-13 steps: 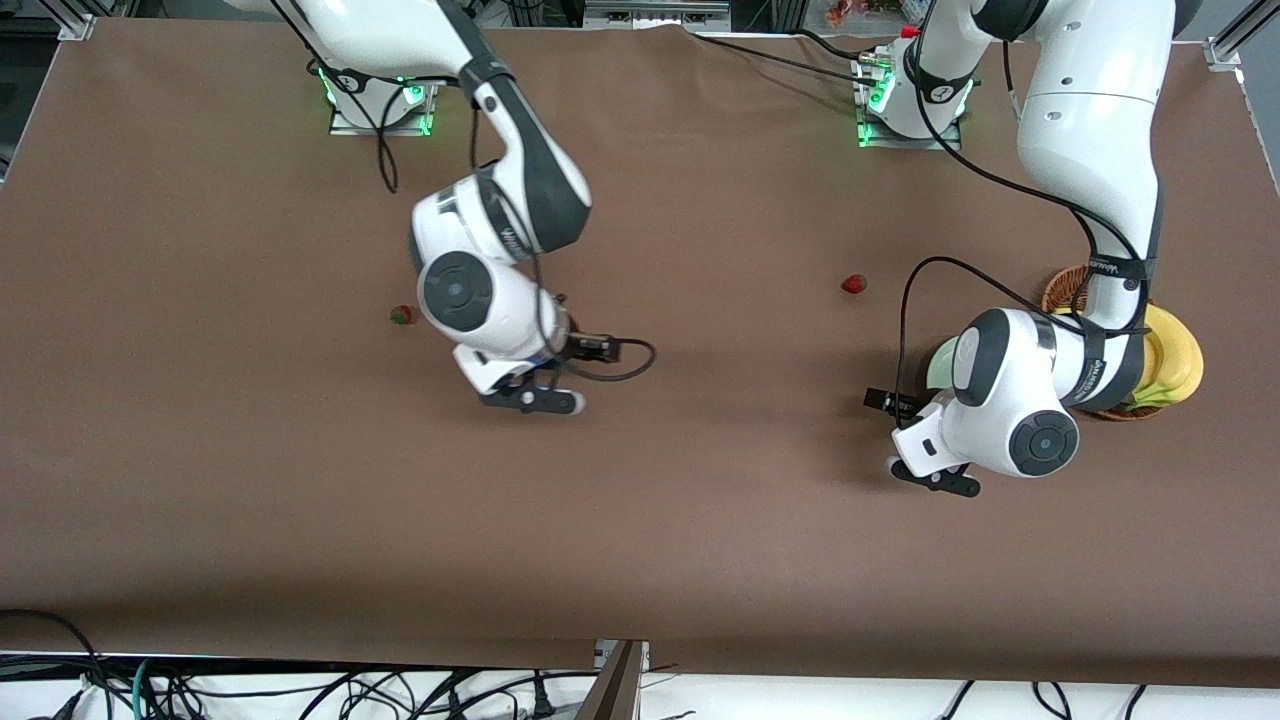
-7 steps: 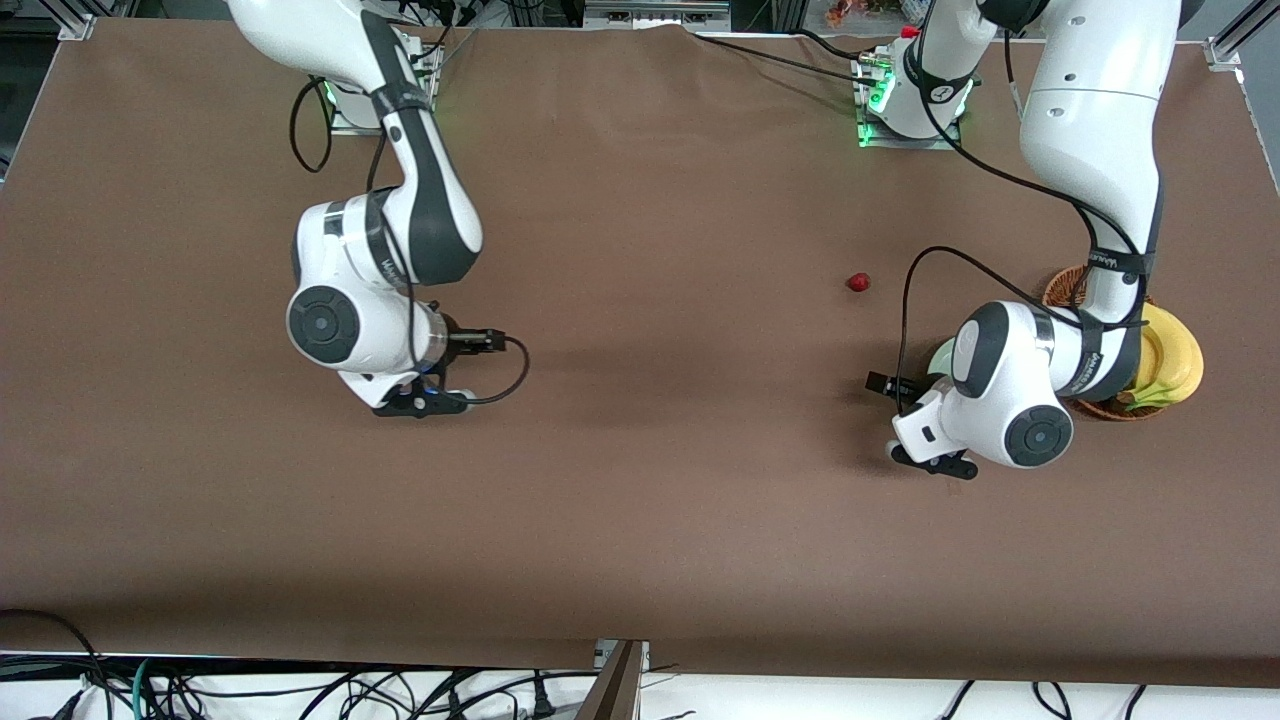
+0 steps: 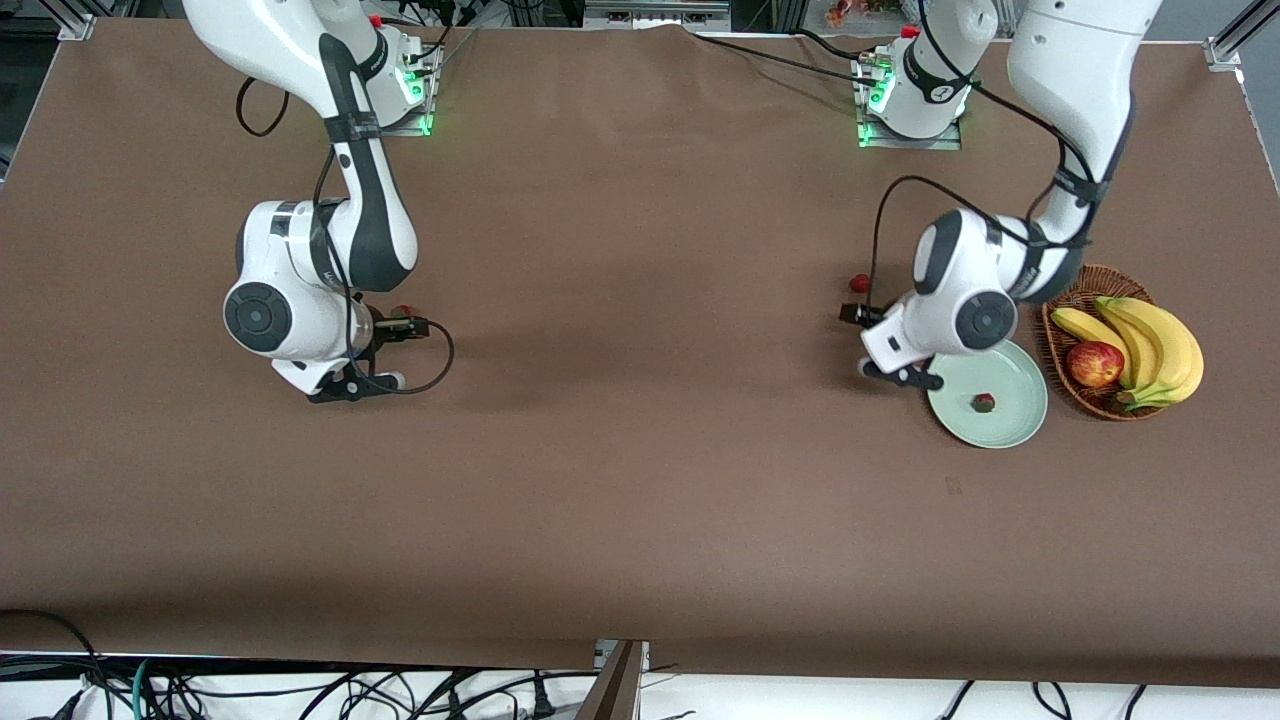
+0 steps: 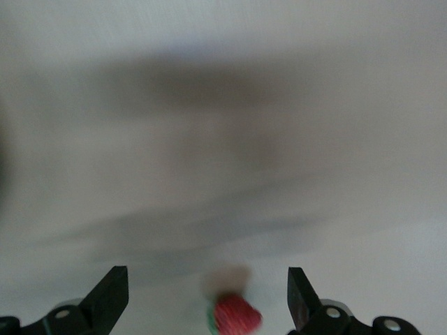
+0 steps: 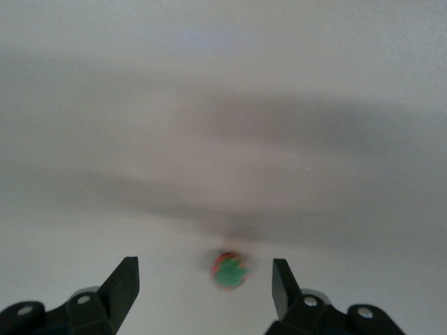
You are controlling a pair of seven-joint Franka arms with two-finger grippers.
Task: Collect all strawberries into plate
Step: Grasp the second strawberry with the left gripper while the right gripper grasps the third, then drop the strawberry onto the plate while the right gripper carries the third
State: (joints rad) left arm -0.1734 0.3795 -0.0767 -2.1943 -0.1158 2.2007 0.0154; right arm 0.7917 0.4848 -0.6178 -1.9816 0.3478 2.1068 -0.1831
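Note:
One strawberry (image 3: 985,402) lies in the pale mint-green plate (image 3: 1012,372). A second strawberry (image 3: 858,284) lies on the table, farther from the front camera than the plate. My left gripper (image 3: 900,375) is open and empty, up by the plate's rim. That strawberry (image 4: 234,315) shows between the open fingers of my left gripper (image 4: 207,286). A third strawberry (image 3: 403,311) lies at the right arm's end, half hidden by the wrist. My right gripper (image 3: 355,388) is open and empty beside it. That berry (image 5: 229,271) shows between the open fingers of my right gripper (image 5: 204,276).
A brown wicker basket (image 3: 1058,340) stands beside the plate, toward the left arm's end. It holds bananas (image 3: 1150,345) and a red apple (image 3: 1094,363). Black cables loop from both wrists.
My right arm swung from the table's middle toward its own end, to the strawberry there. My left arm moved off the plate toward the bases, uncovering the plate, its strawberry and the basket.

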